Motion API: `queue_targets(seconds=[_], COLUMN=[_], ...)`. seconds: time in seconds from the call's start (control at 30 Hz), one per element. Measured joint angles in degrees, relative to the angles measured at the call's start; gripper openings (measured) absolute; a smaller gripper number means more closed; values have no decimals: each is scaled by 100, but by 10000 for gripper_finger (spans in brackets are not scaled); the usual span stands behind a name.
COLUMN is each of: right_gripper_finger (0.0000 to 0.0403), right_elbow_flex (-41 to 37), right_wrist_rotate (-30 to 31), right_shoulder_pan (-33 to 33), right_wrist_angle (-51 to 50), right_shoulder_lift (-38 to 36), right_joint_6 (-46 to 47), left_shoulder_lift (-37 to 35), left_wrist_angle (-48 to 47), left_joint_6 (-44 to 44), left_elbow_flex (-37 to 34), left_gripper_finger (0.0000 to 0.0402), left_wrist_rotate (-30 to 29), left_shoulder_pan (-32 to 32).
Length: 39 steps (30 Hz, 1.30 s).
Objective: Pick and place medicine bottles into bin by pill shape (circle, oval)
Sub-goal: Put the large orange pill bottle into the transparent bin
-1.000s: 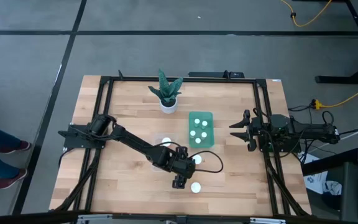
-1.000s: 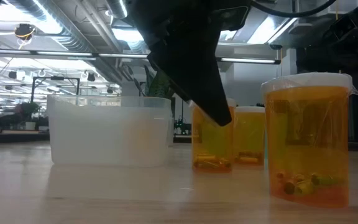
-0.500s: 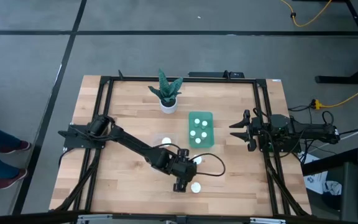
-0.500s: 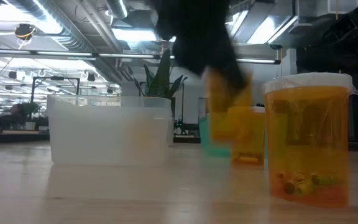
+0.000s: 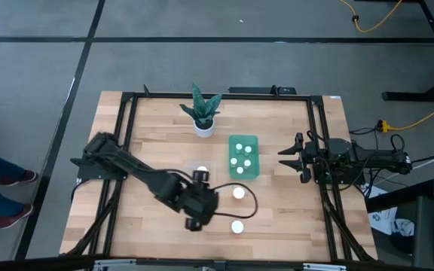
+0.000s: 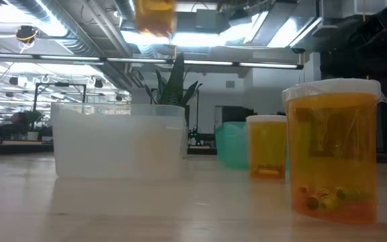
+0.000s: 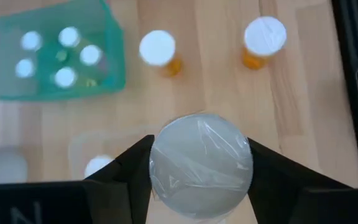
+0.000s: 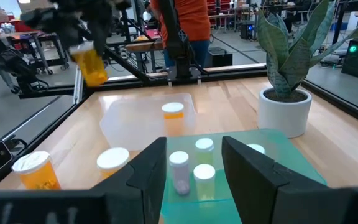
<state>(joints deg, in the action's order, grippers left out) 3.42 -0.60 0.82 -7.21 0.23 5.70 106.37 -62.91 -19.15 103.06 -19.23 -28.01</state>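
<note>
I work in an open robotics lab: my wooden table (image 5: 149, 150) stands in a black metal frame (image 5: 126, 113) on grey concrete floor (image 5: 36, 68), under exposed ceiling ducts (image 6: 66, 37) and strip lights (image 6: 146, 37), with more workbenches (image 8: 48, 46) and a person (image 8: 179, 28) behind.

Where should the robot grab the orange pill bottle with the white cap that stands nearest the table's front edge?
Grip the orange pill bottle around its round body, just under the white cap, coming straight down from above. It stands upright and apart from the other standing bottle, so the jaws should fit on either side. Since it is round, any pair of opposite sides would probably do.
</note>
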Motion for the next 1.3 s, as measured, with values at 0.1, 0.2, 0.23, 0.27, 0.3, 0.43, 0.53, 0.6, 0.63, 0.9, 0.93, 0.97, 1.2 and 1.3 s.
queue_targets(seconds=[0.1, 0.2, 0.23, 0.27, 0.3, 0.43, 0.53, 0.6, 0.63, 0.9, 0.93, 0.97, 1.2, 1.3], right_gripper_finger=[156, 156, 156, 156, 156, 156, 156, 156, 156, 156, 156, 156, 156, 156], right_elbow_flex=[0, 0, 0, 0, 0, 2, 0, 0, 0, 2, 0, 0, 0, 0], right_wrist_rotate=[2, 2, 1, 0, 0, 0, 1, 2, 0, 0, 0, 0, 0, 0], right_shoulder_pan=[0, -1, 0, -1, -2, 0, -2, 0, 0, -2, -2, -2, -2, -2], right_wrist_angle=[-12, -4, -10, -6, 0, -8, -8, -4, -6, -13, -12, -12, -13, -13], right_shoulder_lift=[0, 0, 1, 1, 0, 0, 0, 0, 0, 0, 0, 0, 0, 0], right_joint_6=[2, 2, 1, 1, 2, 2, 1, 2, 0, 2, 2, 2, 0, 2], left_shoulder_lift=[-431, -853, -995, -1118, -1249, -1531, -1578, -1578, -1578, -1578, -1578, -1578, -1578, -1578], left_wrist_angle=[-213, -73, 26, 168, 366, 1505, 2076, 2416, 2550, 3320, 3312, 3315, 3294, 3212], left_joint_6=[-262, -542, -646, -737, -784, -728, -670, -676, -675, -580, -580, -579, -570, -563], left_elbow_flex=[-301, -918, -1186, -1465, -1789, -2973, -3610, -3955, -4090, -4674, -4691, -4696, -4696, -4696], left_gripper_finger=[194, 194, 194, 194, 194, 194, 194, 194, 194, 194, 194, 194, 202, 214], left_wrist_rotate=[-217, -297, -297, -299, -299, -47, 421, 633, 716, 818, 786, 741, 715, 715], left_shoulder_pan=[-52, -12, 22, 63, 119, 458, 791, 988, 1065, 1471, 1504, 1523, 1546, 1511])
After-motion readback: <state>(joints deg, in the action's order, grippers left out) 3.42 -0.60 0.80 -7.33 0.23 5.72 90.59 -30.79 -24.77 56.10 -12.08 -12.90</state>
